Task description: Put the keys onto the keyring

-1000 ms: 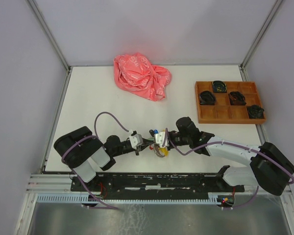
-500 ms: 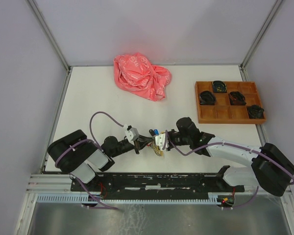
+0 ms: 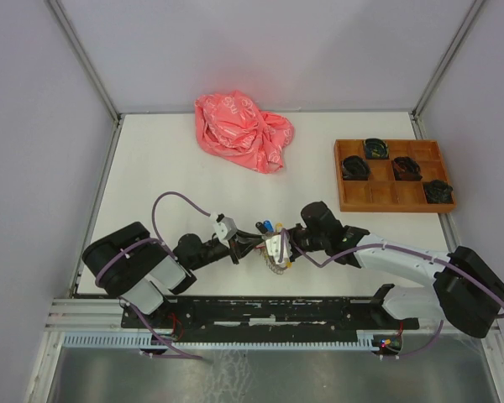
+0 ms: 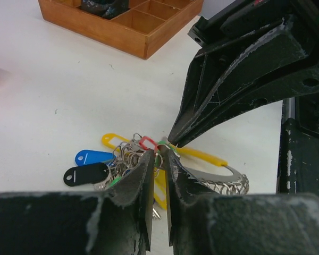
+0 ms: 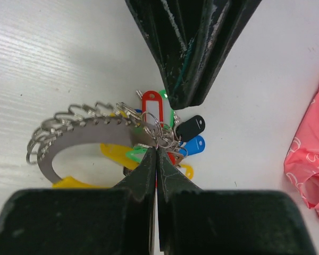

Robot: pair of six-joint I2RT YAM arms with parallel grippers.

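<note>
looking first at the keys (image 5: pixel 154 118), i found them in one tangled bunch up above the table (image 3: pixel 160 168), near its front edge and between the two arms. the red tag (image 5: pixel 152 103) lay on top, and the green tag (image 5: pixel 169 115) showed just beside it, partly under it. the metal blades were mostly hidden by small rings, so i could not tell them apart. the bunch sat at one end of the keyring (image 5: pixel 82 134), a flat curved metal band with many small wire loops along its outer edge, which was also up off the table. a black tag (image 5: pixel 191 127), a blue tag (image 5: pixel 194 144) and a yellow tag (image 4: pixel 115 140) spread out from the same bunch.

the right gripper (image 5: pixel 156 150) was closed, its fingers pressed together, and their tips were among the small rings at the end of the band. whether a ring was pinched there i could not tell. the left gripper (image 4: pixel 158 154) met it from the opposite side, almost tip to tip. its jaws stood a little apart, with a narrow slit of table showing between them.

farther back on the right stood a wooden tray (image 3: pixel 395 207) with dark things in some compartments, and a crumpled pink bag (image 3: pixel 239 130) lay at the far side.
</note>
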